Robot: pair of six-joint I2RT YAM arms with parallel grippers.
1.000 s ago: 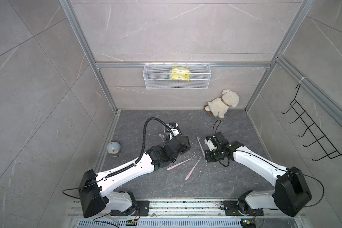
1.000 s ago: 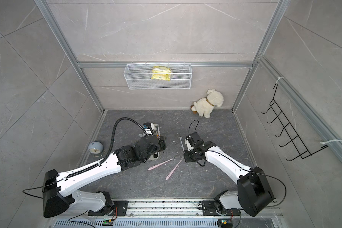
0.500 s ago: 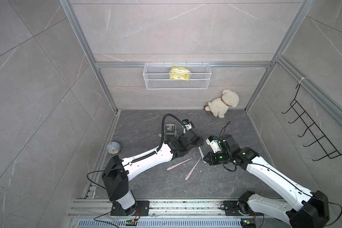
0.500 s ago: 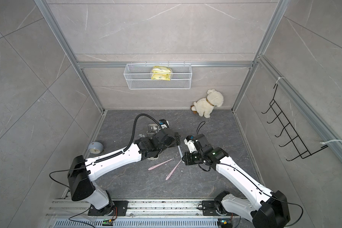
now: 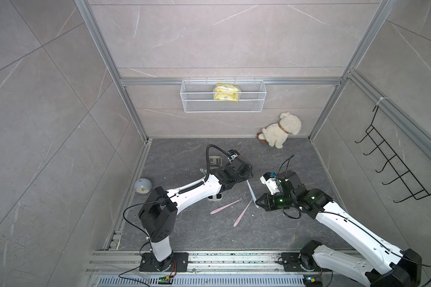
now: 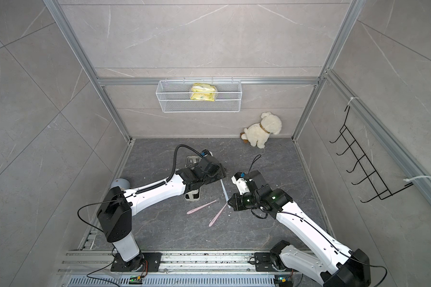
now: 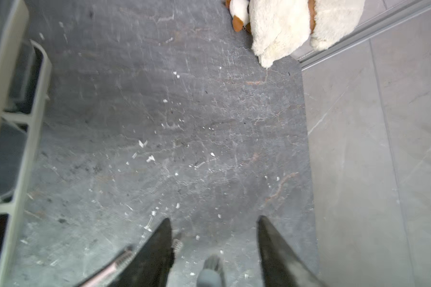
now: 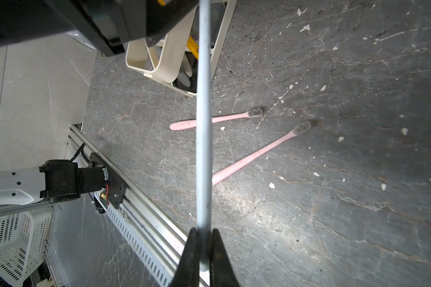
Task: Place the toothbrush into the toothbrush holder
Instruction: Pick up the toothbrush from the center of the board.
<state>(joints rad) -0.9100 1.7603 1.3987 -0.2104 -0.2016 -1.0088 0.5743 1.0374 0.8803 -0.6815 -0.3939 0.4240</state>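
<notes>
Two claws now meet at one pale grey-blue plastic toothbrush (image 8: 204,149). The right claw (image 8: 204,232) is clamped tight on its handle and holds it clear of the dark grey stone tabletop (image 8: 334,198), just beside the near end of the long cream-white plastic toothbrush holder (image 8: 171,67).

Within the last second the left arm has moved down and a little across to the brush's free end, while the right arm has lifted the brush higher. The left claw (image 7: 214,221) has its jaws apart. The brush's tip (image 7: 210,269) sits between them, apparently untouched.

This looks like a handover being set up, so that the left arm, which is closer to the holder, can do the insertion. The toothbrush is not yet in any compartment.

Both slim pink plastic toothbrushes (image 8: 217,119) (image 8: 254,156) lie on the tabletop just past the holder's near end, where they lay a second ago.
</notes>
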